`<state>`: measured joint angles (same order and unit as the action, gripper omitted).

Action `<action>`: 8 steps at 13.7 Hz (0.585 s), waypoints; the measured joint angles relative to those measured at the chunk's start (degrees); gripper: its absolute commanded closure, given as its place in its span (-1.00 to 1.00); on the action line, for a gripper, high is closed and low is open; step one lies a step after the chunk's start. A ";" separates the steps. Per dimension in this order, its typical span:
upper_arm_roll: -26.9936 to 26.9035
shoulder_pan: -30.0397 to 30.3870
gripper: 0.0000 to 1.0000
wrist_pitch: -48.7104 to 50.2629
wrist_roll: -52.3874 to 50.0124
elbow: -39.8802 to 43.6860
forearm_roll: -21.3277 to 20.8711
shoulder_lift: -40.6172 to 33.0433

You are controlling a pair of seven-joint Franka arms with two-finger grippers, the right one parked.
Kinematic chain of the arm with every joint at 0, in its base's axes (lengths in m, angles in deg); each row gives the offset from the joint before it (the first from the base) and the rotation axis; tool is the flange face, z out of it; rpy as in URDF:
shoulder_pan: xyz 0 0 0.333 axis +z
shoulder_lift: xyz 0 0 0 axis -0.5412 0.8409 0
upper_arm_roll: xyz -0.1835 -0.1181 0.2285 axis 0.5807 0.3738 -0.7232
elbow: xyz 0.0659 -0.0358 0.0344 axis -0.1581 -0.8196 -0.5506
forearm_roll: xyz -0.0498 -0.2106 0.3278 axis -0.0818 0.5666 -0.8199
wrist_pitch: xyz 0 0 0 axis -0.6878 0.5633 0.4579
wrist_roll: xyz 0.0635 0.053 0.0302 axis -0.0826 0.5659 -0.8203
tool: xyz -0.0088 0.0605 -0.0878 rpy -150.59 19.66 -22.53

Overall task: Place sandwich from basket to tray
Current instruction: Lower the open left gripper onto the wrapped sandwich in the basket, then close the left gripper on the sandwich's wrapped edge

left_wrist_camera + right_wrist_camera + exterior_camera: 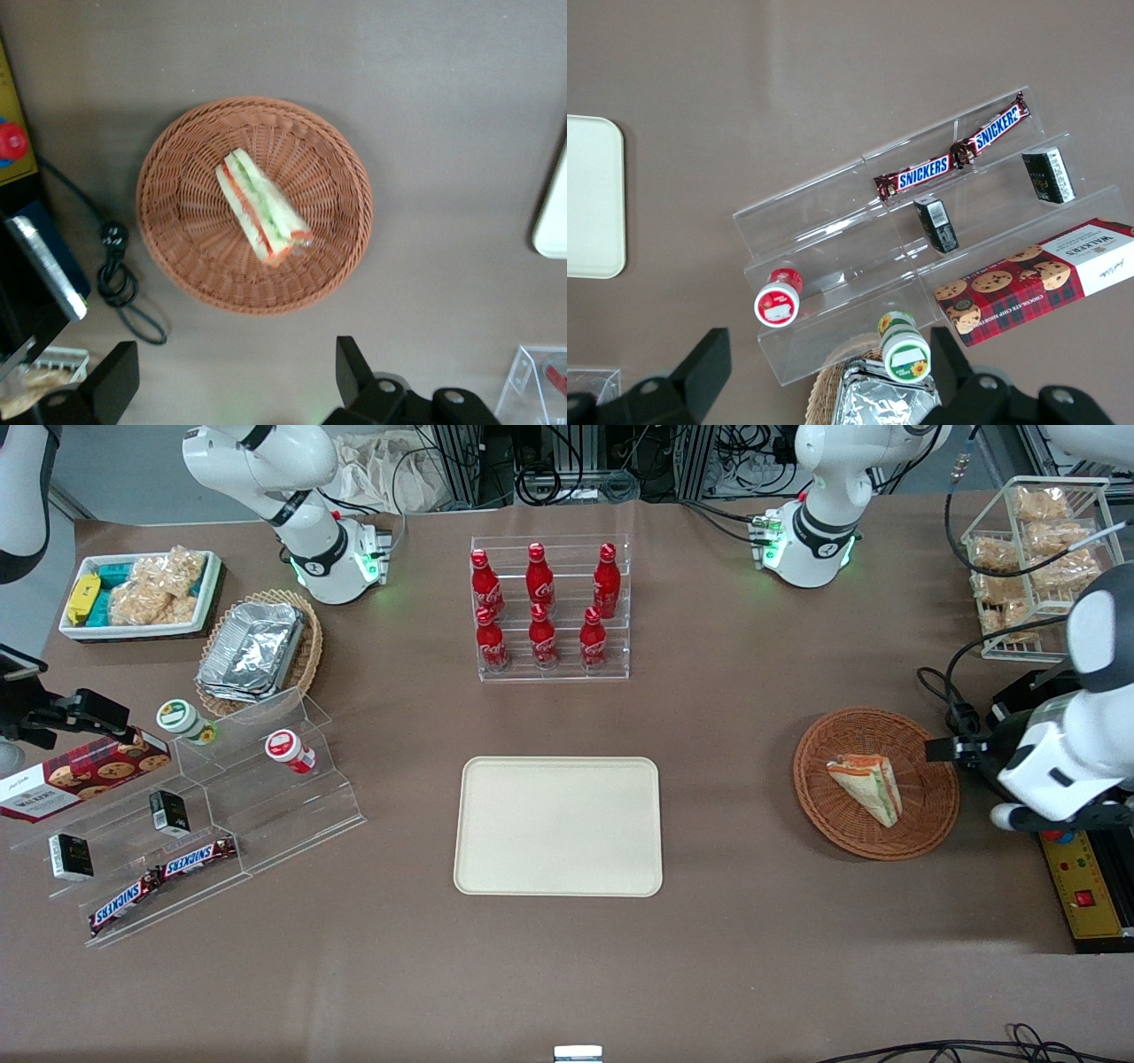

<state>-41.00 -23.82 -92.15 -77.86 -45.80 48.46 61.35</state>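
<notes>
Cream-beige and bare, the tray [558, 825] lies nearest the front camera of the task's things, flat on the brown table [709, 957], about midway along it and closer to the table's near edge than the bottle rack [551, 607]. That clear rack holds six red cola bottles [540, 598] in two rows and stands farther from the camera than the tray, near the table's far edge.

Next in size, the basket [875, 782] sits toward the working arm's end of the table, well apart from the tray. It is round, shallow and reddish-brown. In it lies the sandwich [868, 786], a wrapped wedge with orange and green filling stripes, resting across the woven bottom close to the middle; the left wrist view shows it [261, 206] lying inside the basket's rim [337, 266], touched by nothing.

Smallest, the gripper [235, 385] hangs above the table just beside the basket, at the edge toward the working arm's end. Its two dark fingers [354, 372] stand wide apart, released, with nothing between them and clear of both basket and sandwich.
</notes>
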 measured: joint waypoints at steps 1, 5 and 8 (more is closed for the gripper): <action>-0.04 0.02 -0.98 -3.65 -1.45 -3.58 -0.01 -0.46; -0.51 0.33 -0.98 -17.27 -11.56 -16.54 -0.01 -0.99; -0.63 0.38 -0.98 -26.27 -20.26 -23.47 -0.02 0.42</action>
<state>-41.63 -23.44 -118.42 -98.11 -69.27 48.43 61.77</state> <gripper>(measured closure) 0.004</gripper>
